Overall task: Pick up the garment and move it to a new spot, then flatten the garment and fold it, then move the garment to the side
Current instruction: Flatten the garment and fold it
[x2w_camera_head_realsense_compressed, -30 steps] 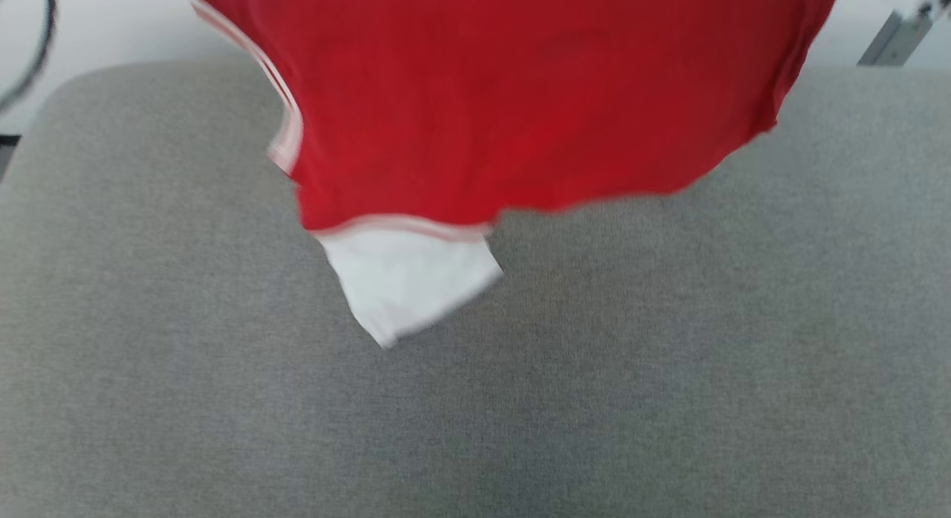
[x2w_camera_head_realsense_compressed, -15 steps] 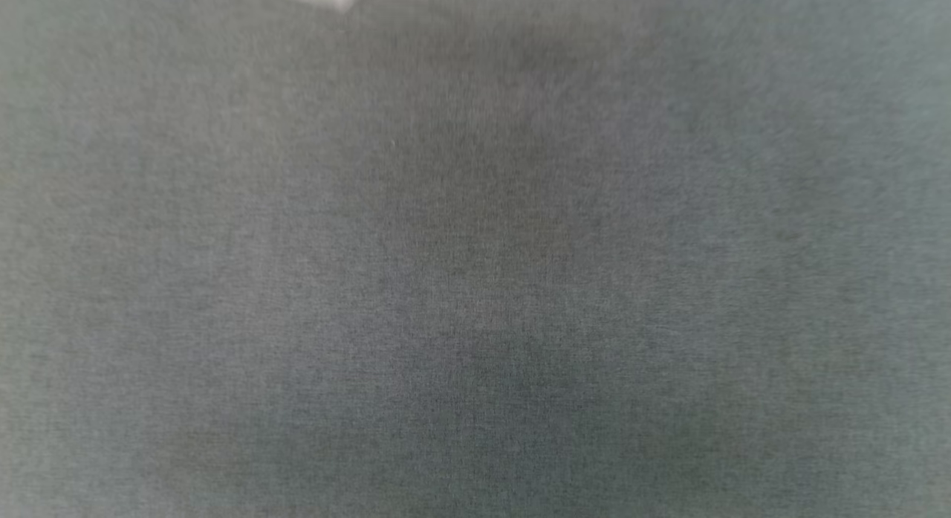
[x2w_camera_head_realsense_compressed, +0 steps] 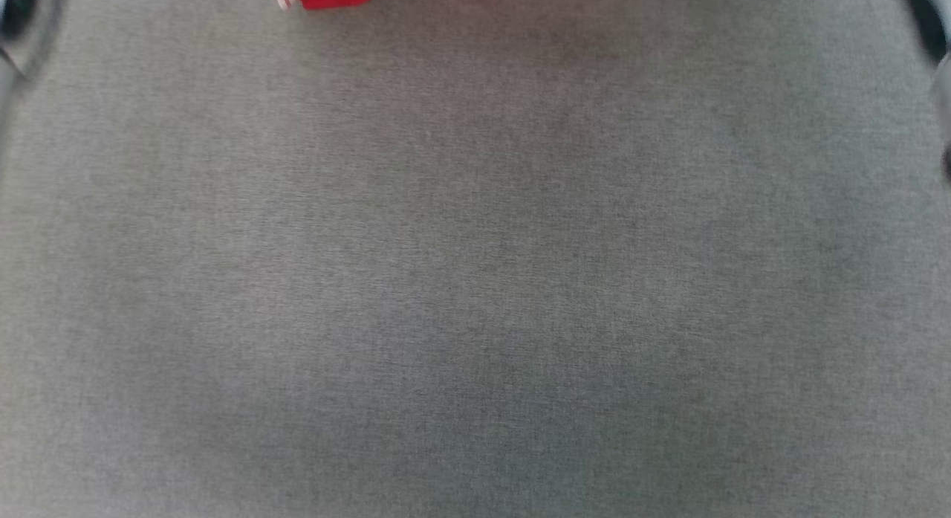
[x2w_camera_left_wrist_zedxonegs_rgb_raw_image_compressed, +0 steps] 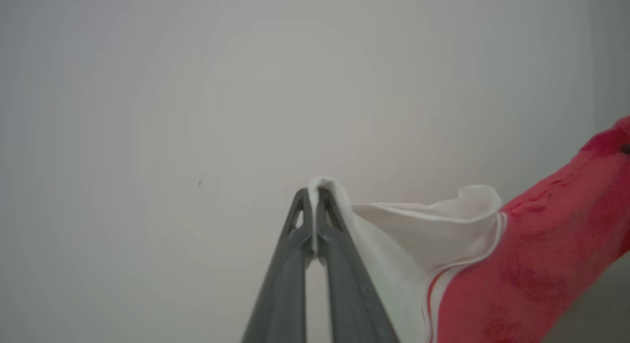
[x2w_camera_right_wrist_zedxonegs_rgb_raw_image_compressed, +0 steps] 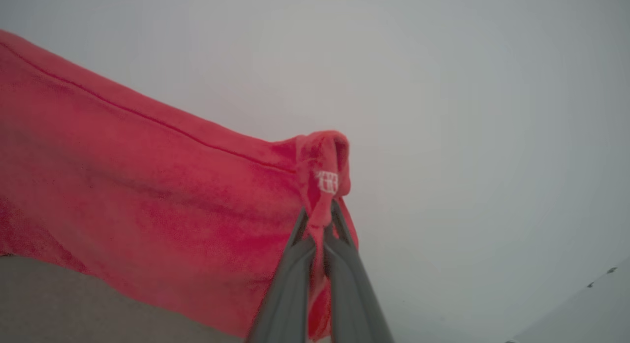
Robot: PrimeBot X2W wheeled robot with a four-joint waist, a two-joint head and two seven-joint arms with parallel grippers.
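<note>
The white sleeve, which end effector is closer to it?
Left. The left end effector is shut on the white sleeve itself; the right end effector pinches a red hem corner of the garment.

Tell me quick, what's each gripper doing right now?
Left gripper: shut on the garment, at its white sleeve part.
Right gripper: shut on the garment's red edge.

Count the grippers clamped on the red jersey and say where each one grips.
2. The left gripper pinches a white sleeve corner of the garment; the right gripper pinches a bunched red edge by a small white mark.
</note>
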